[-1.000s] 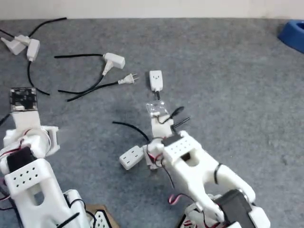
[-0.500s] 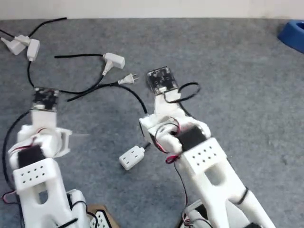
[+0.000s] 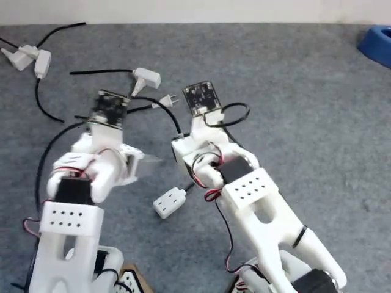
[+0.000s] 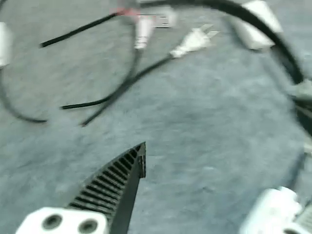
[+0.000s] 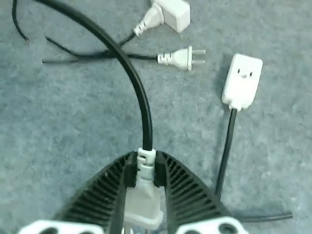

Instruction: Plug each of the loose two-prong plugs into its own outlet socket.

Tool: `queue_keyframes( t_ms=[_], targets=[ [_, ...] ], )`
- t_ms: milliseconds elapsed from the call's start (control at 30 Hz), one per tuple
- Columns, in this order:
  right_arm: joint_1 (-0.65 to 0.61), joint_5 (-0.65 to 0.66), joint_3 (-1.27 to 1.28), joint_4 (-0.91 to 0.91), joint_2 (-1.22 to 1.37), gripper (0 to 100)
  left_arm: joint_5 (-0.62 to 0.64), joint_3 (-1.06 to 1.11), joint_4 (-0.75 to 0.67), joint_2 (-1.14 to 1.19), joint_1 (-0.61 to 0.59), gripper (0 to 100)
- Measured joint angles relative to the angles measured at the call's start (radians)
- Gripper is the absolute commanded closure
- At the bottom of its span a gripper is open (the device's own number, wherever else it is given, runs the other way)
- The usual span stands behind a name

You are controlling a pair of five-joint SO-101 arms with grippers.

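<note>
My right gripper (image 5: 145, 158) is shut on a white plug (image 5: 143, 195) whose black cord (image 5: 134, 83) arcs away over the carpet. Past it lie a loose two-prong plug (image 5: 183, 58), a small white outlet socket (image 5: 242, 80) and a white angled plug (image 5: 170, 12). In the high view the right arm's wrist (image 3: 181, 144) hangs over that socket. My left gripper (image 3: 142, 162) is open above bare carpet; one dark ribbed finger (image 4: 127, 170) shows. The loose plug (image 4: 195, 41) lies well beyond it. A white multi-outlet block (image 3: 170, 202) lies between the arms.
Black cords (image 3: 104, 119) cross the carpet around the loose plug (image 3: 164, 101) and the angled plug (image 3: 146, 78). Two more white plug pieces (image 3: 27, 58) sit at the far left. A blue container (image 3: 377, 44) is at the far right edge.
The left arm has swung forward and right toward the middle. The right arm rose off the outlet block with the plug, stretched forward over the small socket, then barely shifted.
</note>
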Motion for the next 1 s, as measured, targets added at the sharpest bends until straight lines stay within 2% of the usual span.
queue_keyframes(
  t_ms=[233,433,700,1000],
  targets=[
    [0.029,-0.057,-0.048,0.000,0.023,99.2,0.043,0.000,0.018,0.000,0.095,50],
    [0.006,-0.118,-0.112,0.133,-0.009,99.2,0.043,0.000,0.018,0.000,0.095,50],
    [-0.055,-0.123,-0.235,0.367,-0.143,99.2,0.043,0.015,-0.012,0.000,0.100,50],
    [-0.080,-0.124,-0.241,0.437,-0.157,99.2,0.043,0.026,-0.023,0.000,0.092,50]
  ],
)
